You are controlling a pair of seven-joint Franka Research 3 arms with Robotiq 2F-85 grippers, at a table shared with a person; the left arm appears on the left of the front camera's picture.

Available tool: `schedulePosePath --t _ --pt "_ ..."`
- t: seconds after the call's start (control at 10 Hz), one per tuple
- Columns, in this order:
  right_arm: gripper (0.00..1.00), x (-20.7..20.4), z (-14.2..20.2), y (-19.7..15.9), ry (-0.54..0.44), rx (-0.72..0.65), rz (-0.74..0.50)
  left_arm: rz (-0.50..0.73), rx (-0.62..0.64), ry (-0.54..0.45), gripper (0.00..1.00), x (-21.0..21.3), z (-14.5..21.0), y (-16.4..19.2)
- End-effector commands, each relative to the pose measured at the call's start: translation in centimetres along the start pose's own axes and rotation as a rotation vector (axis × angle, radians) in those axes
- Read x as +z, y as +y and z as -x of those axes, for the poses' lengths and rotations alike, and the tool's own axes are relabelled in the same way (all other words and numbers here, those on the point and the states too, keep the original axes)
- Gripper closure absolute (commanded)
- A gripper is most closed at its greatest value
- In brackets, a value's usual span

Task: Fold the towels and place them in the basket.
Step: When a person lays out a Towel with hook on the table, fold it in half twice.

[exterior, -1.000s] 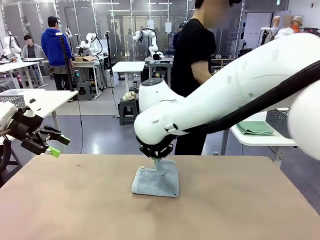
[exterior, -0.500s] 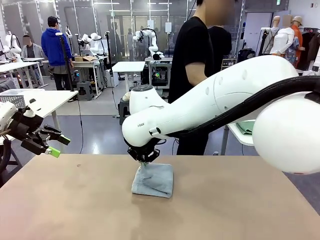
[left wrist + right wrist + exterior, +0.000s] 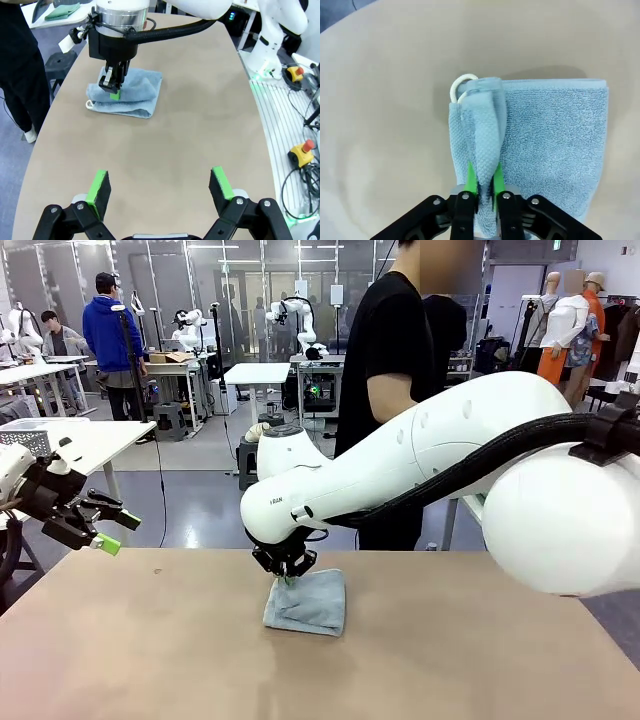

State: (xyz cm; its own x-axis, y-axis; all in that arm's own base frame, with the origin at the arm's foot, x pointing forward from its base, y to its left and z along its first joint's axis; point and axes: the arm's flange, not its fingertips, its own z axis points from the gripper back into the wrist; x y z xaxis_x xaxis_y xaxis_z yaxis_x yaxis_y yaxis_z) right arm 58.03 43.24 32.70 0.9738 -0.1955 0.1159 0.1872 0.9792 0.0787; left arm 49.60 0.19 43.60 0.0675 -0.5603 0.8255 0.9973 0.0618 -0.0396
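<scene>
Folding is judged in hand: the pale blue-grey terry towel lies folded mid-way across the tan table, with a raised ridge clamped between the pads of the right gripper. The left gripper is held spread wide at the table's left edge. Next, the ridge should be released and flattened.

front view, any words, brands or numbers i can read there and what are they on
"FRAN": small dark print on the white right arm; any further letters are too small to read.
Green sign high on the back wall: too blurred to read.
Blue-grey towel: no print showing.
</scene>
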Motion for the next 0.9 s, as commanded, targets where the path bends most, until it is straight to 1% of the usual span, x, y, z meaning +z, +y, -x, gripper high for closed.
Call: schedulePosePath --t 0.0,0.1,0.2,0.3,0.4,0.5,0.6,0.8 --pt "0.58 0.5 0.1 0.3 -0.009 -0.031 -0.035 0.0 -0.002 0.005 0.0 0.1 0.0 0.0" --pt "0.55 1.0 0.3 0.2 -0.018 -0.025 -0.047 0.0 -0.002 0.005 0.0 0.1 0.0 0.0" --pt "0.38 1.8 0.8 -0.2 -0.018 -0.014 -0.056 0.0 -0.002 0.005 0.0 0.1 0.0 0.0" --pt "0.35 2.8 1.1 -1.1 -0.016 -0.003 -0.071 0.0 -0.002 0.005 0.0 0.1 0.0 0.0" --pt "0.18 3.9 1.6 -2.7 -0.002 0.022 -0.095 0.0 -0.002 0.005 0.0 0.1 0.0 0.0" --pt "0.15 4.9 2.0 -4.9 0.005 0.024 -0.109 0.0 -0.002 0.005 0.0 0.1 0.0 0.0" --pt "0.0 5.6 2.5 -7.7 0.002 0.038 -0.129 0.0 -0.002 0.005 0.0 0.1 0.0 0.0" --pt "0.0 5.3 3.0 -12.0 0.022 0.123 -0.134 0.0 -0.002 0.005 0.0 0.1 0.0 0.0"
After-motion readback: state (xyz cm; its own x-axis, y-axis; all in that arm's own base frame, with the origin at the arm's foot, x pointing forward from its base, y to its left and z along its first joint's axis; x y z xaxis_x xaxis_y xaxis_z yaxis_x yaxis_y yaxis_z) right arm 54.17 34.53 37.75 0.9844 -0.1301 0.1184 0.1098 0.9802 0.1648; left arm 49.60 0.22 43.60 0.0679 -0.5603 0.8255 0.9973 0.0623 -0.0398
